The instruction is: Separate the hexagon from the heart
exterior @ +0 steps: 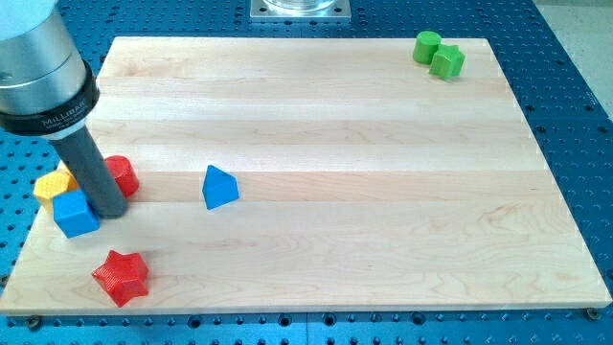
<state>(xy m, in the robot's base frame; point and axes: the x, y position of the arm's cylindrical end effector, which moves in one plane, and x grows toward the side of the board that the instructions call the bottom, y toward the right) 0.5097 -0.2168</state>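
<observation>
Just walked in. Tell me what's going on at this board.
A robot arm's dark rod is pushing blocks on a wooden board. My tip sits in a cluster at the view's left, between a red block, a yellow block and a blue cube, all crowded together. A red star, a blue triangle and two green blocks lie apart.

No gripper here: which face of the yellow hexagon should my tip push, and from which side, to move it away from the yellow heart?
Push the yellow hexagon on its face toward the heart, driving leftward. My tip stands by the red block, just right of the blue cube. That line probably carries it away from the heart.
</observation>
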